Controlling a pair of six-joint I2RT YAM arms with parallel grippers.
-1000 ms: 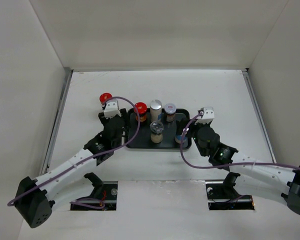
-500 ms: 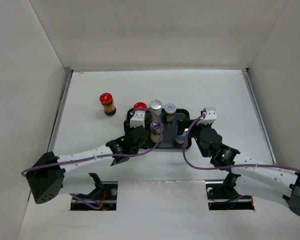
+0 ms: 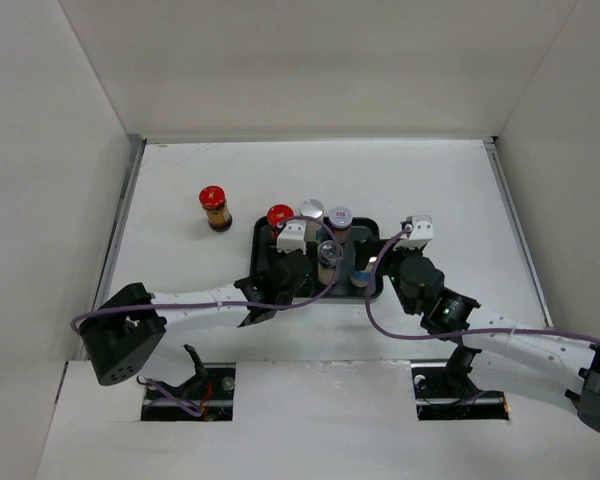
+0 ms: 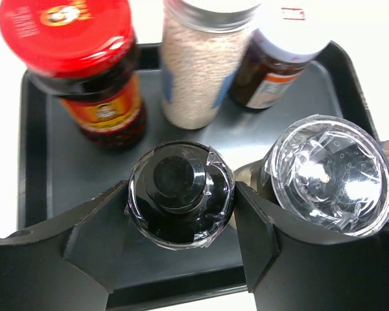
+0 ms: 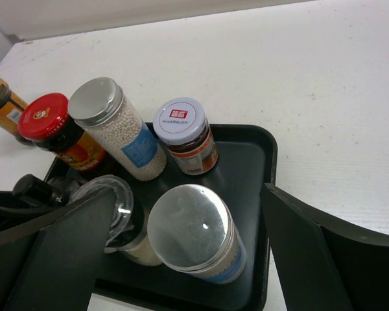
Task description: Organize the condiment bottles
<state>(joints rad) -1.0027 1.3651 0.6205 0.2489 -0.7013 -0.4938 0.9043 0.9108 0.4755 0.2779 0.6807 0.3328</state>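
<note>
My left gripper (image 4: pixel 181 197) is shut on a black-capped bottle (image 4: pixel 180 184) wrapped in clear film, at the front left of the black tray (image 4: pixel 71 168). Beside it stands a clear-lidded jar (image 4: pixel 327 172). Behind are a red-capped jar (image 4: pixel 84 58), a silver-lidded jar of white beads (image 4: pixel 198 71) and a white-lidded dark jar (image 4: pixel 272 61). My right gripper (image 5: pixel 188 214) is open, its jaws wide on either side of a silver-lidded, blue-labelled jar (image 5: pixel 189 227) without touching it. A second red-capped jar (image 3: pixel 214 207) stands on the table left of the tray (image 3: pixel 372 293).
White walls close in the table on the left, right and back. Both arms (image 3: pixel 190 300) (image 3: pixel 500 340) reach in from the near edge, and purple cables (image 3: pixel 380 320) loop over them. The table (image 3: pixel 430 180) shows behind and to the right of the tray.
My left arm has swung right from beside the loose red-capped jar to the tray's front. The clear-lidded jar has shifted a little right. The right arm has hardly moved.
</note>
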